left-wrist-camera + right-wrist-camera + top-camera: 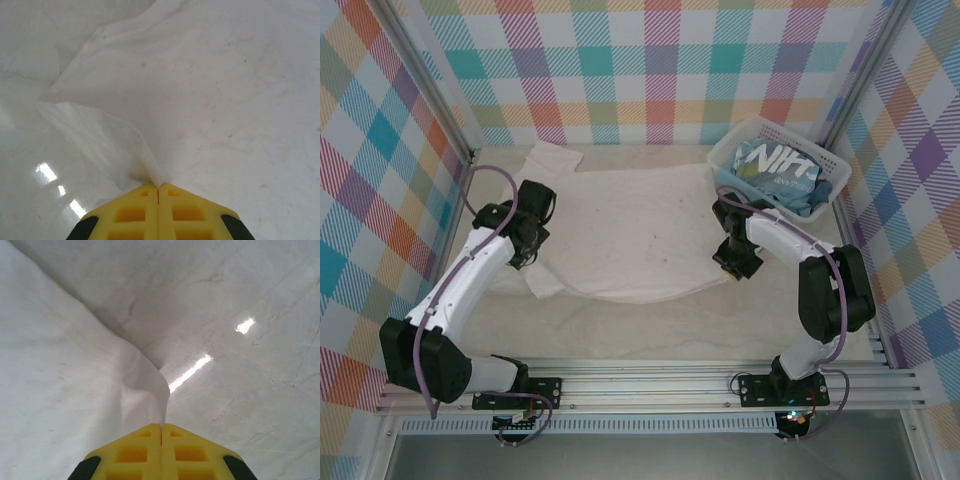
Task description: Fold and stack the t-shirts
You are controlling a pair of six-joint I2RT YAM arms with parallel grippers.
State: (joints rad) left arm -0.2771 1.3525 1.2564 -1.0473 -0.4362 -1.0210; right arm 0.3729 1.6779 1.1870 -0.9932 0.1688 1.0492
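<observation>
Pale table [620,335] under t-shirt [630,235], plaid walls [660,60]

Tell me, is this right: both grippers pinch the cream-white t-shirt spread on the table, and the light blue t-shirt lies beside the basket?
Not quite. The top view shows the light blue t-shirt lying inside the white basket, not beside it. The rest holds: the left gripper and right gripper each pinch the cream-white t-shirt spread on the table.
</observation>
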